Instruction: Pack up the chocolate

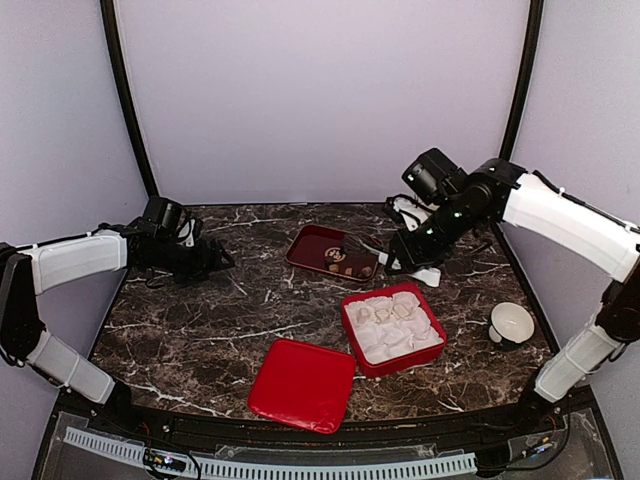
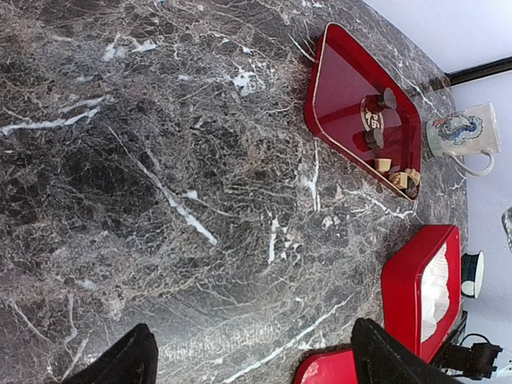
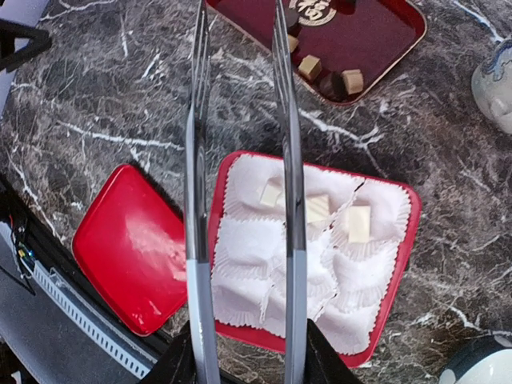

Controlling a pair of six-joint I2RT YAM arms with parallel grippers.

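Dark brown marble with white lines makes up the surface (image 1: 200, 330). Near the back sits a flat red tray (image 3: 376, 32). A few little bits of chocolate (image 3: 310, 66) lie in it, some tan and some dark. In front of the tray, a bit to the right, is a red box (image 3: 392, 264) full of white paper cups (image 3: 248, 240). Three cream pieces (image 3: 358, 223) lie in the cups along the side of the box nearest the tray. The other cups have nothing in them.

A red lid (image 1: 303, 385) lies flat just beside the box, at its near left corner. A small white cup (image 1: 511, 323) stands to the right of the box, apart from it. A mug with a blue picture (image 2: 464, 132) stands to the right of the tray.

The right claw (image 3: 238, 24) has two long, thin metal fingers. They are held apart with nothing between them. It hangs in the air, and from its own camera the fingers run over the box and reach toward the tray.

The left claw (image 2: 256, 364) is far off to the left, well away from the tray and the box. Its two black fingers (image 2: 120, 364) are spread wide and it holds nothing. Only bare marble lies below it.
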